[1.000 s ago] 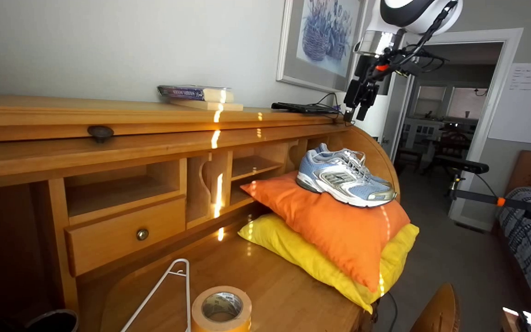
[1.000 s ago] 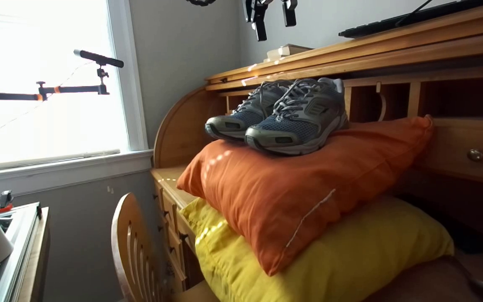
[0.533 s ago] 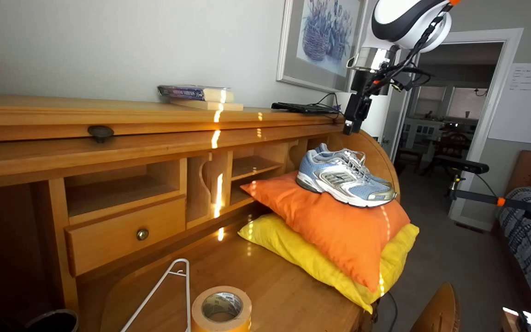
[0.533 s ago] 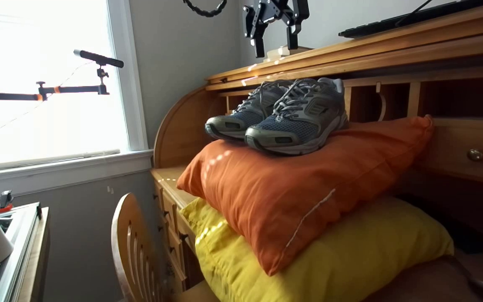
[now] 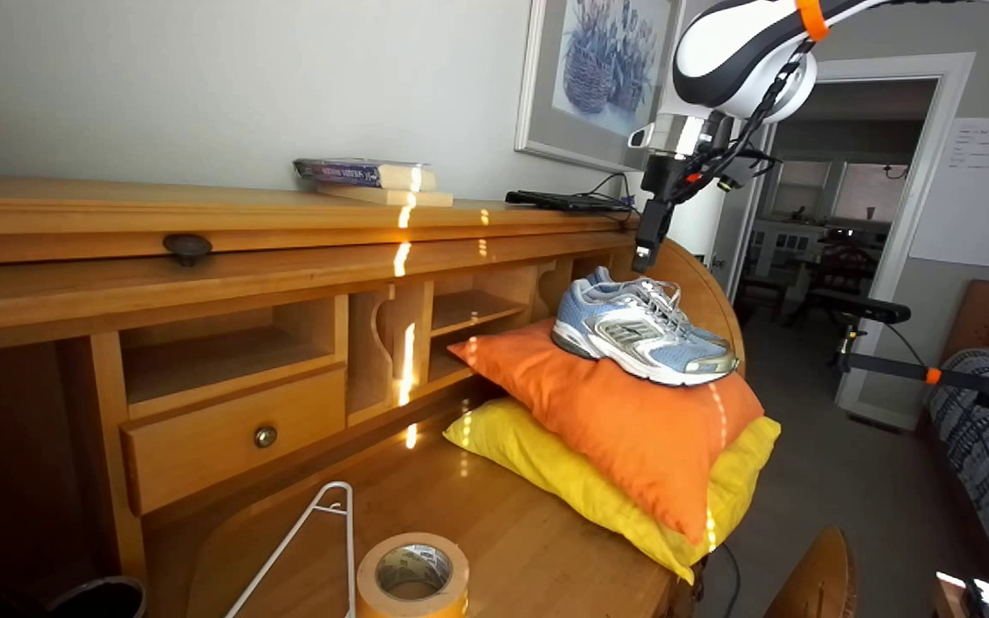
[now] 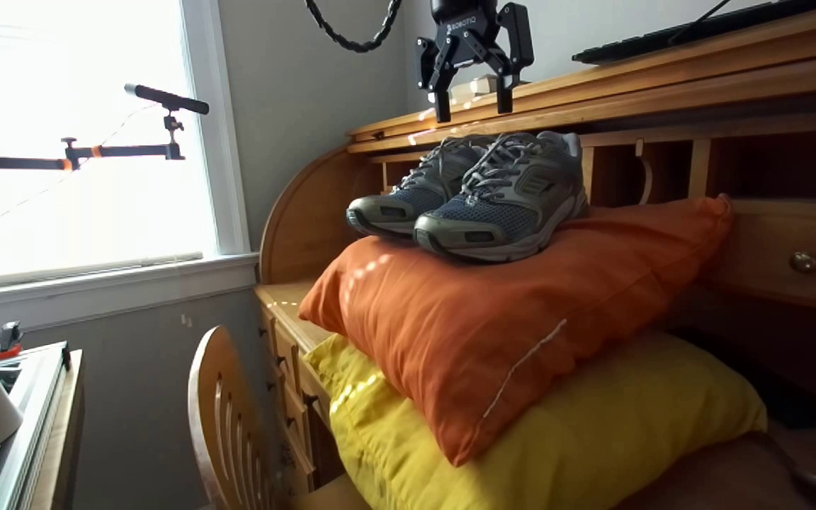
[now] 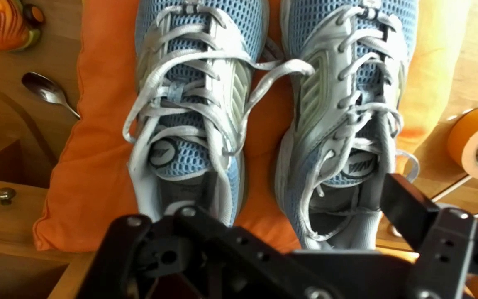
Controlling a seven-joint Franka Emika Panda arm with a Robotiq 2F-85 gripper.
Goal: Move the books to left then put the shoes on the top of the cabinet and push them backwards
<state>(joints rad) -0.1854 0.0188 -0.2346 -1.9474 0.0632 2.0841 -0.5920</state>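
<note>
The pair of grey, white and light blue shoes [image 5: 645, 335] sits on the orange pillow, toes pointing away from the cabinet's cubbies. In the wrist view the laces and heel openings of both shoes [image 7: 349, 83] show from above. My gripper [image 6: 474, 115] hangs open just above them, fingers pointing down, nothing between its fingertips. Its fingers appear on either side of the right-hand shoe's heel in the wrist view, higher than the shoe. The books [image 5: 357, 173] lie stacked on the top ledge of the wooden cabinet [image 5: 203, 204]; in an exterior view the books [image 6: 482, 85] are partly covered by the gripper.
An orange pillow [image 6: 493, 319] rests on a yellow one [image 6: 592, 425] on the desk surface. A flat black device with a cable [image 5: 567, 202] lies on the top ledge. Tape [image 5: 413, 575], a white hanger [image 5: 293, 536], a spoon [image 7: 48, 89] and a chair [image 6: 224, 418] are nearby.
The open gripper has come down toward the shoes and a little toward the cabinet. Shoes, books and pillows have stayed where they were.
</note>
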